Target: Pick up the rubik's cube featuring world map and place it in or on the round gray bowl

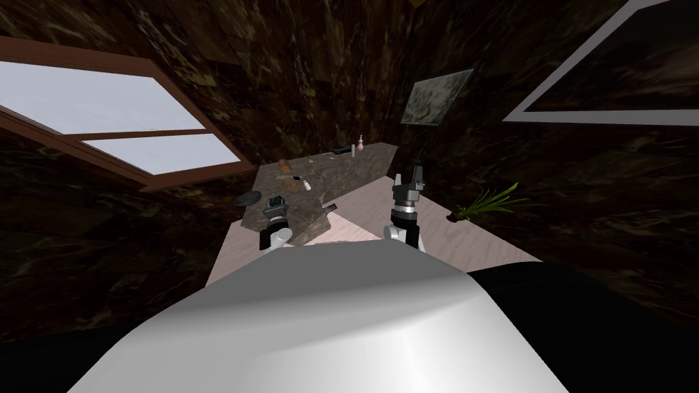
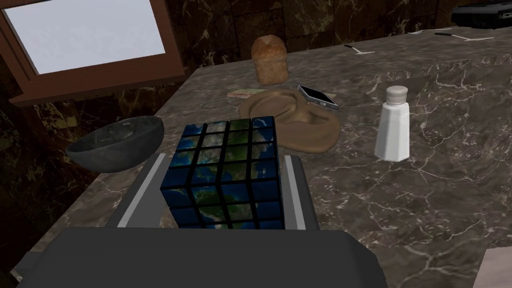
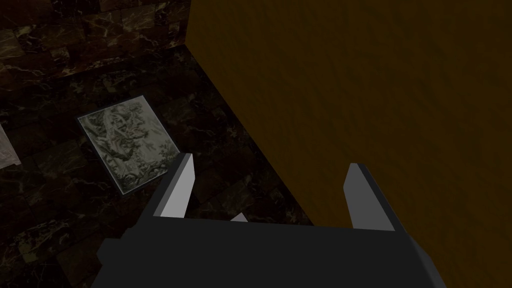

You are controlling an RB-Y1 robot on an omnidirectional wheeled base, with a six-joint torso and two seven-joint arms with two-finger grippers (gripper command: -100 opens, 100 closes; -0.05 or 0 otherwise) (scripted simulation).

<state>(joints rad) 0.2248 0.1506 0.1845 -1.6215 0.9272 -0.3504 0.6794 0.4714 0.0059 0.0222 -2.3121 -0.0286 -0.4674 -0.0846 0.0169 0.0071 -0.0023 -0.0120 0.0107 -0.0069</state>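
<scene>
Left fingers [image 2: 296, 190] are clamped on the cube [image 2: 225, 170], one blade flat on each side face. The cube sits deep between them, close to the left gripper [image 2: 226, 158] body. So you're past the grasp, and I read this as the carry step. I can't tell whether the cube is clear of the worktop [image 2: 425, 200] yet.

The bowl [image 2: 117, 142] is just beside one finger, at the worktop's edge.

Next move, as I judge it:
- Lift enough to clear the rim.
- Make a short sideways shift over the bowl.
- Then let go.

The bowl is shallow and close to the edge, so don't clip it with the blade on the way over.

Beyond the cube there's a tan heap [image 2: 300, 125] with a phone [image 2: 318, 96] at its far edge. The shaker [image 2: 393, 125] is on the side away from the bowl, out of your path.

Right gripper [image 3: 270, 162] is up, off to the right of the worktop, with fingers spread and holding nothing.
</scene>
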